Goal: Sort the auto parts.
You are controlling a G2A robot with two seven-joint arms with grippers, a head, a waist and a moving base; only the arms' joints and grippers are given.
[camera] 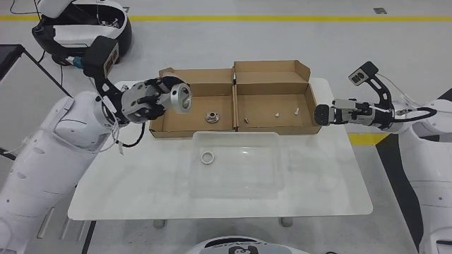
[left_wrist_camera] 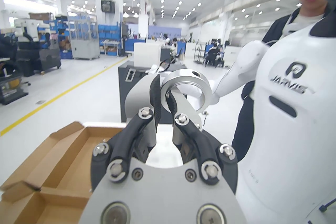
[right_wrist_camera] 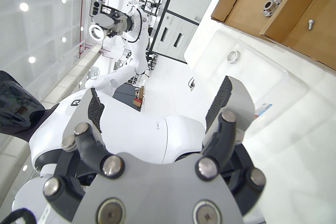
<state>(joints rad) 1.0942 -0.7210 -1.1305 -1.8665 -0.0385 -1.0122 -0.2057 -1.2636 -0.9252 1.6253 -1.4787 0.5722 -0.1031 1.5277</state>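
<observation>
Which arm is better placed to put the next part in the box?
Left: the left arm's fingers grip a big metal ring at the left end of the box; the right arm's fingers are open and empty at the other end.

Ring (left_wrist_camera: 183, 77) brushed matt metal; boxes (camera: 268, 68) plain cardboard; tray (camera: 247, 173) clear glossy plastic.

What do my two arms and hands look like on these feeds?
Both glossy white-shelled arms have black wrist sections with thin black cables looping outside. The left hand and right hand match: silver metal plate, black linkages, shiny bolts, ribbed black finger pads.
</observation>
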